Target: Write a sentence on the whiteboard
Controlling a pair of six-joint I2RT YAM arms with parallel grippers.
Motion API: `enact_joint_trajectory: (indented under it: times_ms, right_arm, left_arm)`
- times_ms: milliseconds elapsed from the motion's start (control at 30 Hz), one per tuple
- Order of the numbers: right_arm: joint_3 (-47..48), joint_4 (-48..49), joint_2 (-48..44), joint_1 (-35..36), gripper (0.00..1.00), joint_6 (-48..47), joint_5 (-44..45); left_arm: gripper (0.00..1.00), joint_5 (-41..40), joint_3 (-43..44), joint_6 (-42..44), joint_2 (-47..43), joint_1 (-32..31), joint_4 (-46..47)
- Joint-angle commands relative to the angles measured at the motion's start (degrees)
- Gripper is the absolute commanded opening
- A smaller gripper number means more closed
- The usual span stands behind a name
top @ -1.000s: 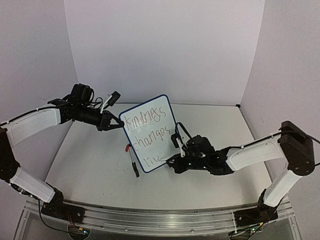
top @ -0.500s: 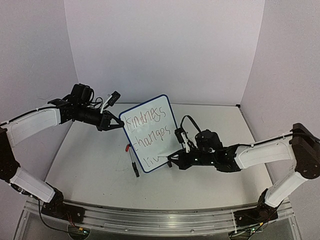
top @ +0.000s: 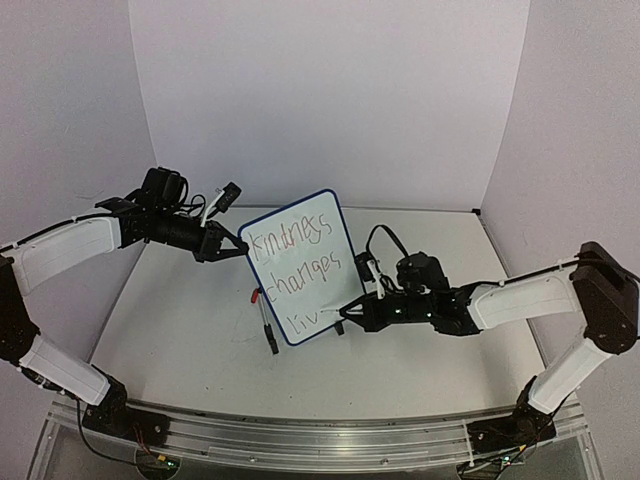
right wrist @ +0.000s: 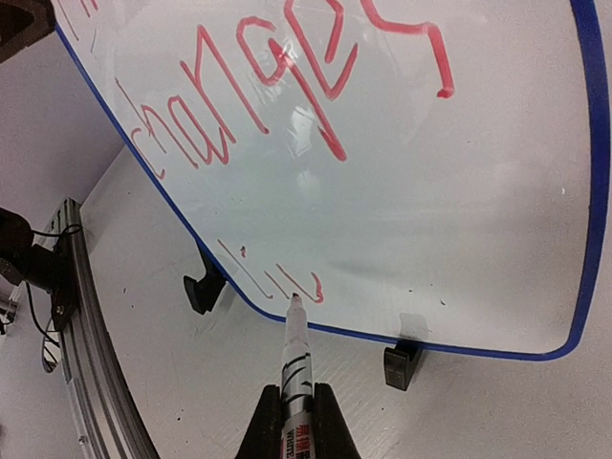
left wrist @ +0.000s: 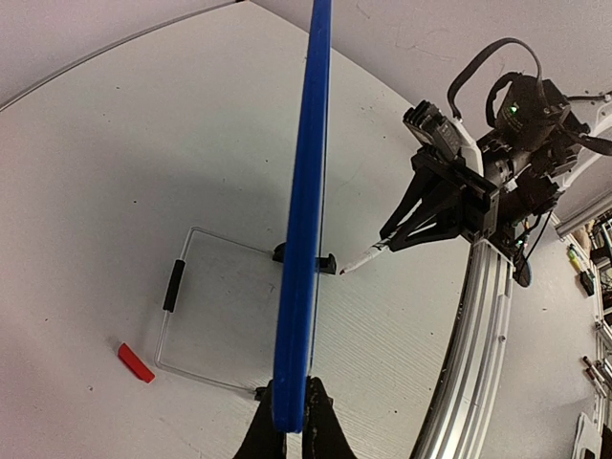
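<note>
The right fingers [right wrist: 335, 435] pinch a marker [right wrist: 295, 368], its tip at the unfinished "liv" of the red sentence [top: 292, 272]. The left fingers [left wrist: 325, 440] clamp the edge of the whiteboard [top: 312, 256], which stands on the desk [top: 180, 330].

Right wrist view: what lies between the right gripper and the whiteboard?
Right wrist view shows only the white-barrelled marker that the right gripper clamps, its tip at the blue-framed whiteboard near the red "liv".
</note>
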Motion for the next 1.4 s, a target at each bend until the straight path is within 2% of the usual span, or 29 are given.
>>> enact_joint_trajectory:
  times_ms: [0, 433, 800, 1067, 1367]
  right_arm:
    - [2.90, 1.83, 2.69, -0.06, 0.00, -1.01, -1.18]
    - [3.83, 2.18, 5.62, -0.06, 0.00, 0.49, 4.61]
    - [1.81, 2.98, 2.60, -0.55, 0.00, 1.90, 9.42]
    - [1.76, 3.24, 0.82, -0.66, 0.00, 1.73, 8.91]
    - [3.60, 3.58, 4.00, -0.61, 0.00, 1.68, 5.21]
  left_arm:
    - [0.00, -2.95, -0.18, 2.08, -0.60, -0.32, -2.15]
    - [0.00, -3.07, -0.18, 2.15, -0.34, -0.30, -2.15]
    - [0.00, -3.04, -0.15, 2.15, -0.22, -0.32, -2.14]
    - [0.00, -2.91, -0.15, 2.15, -0.25, -0.32, -2.14]
    - [0.00, -2.87, -0.11, 2.17, -0.25, -0.33, -2.14]
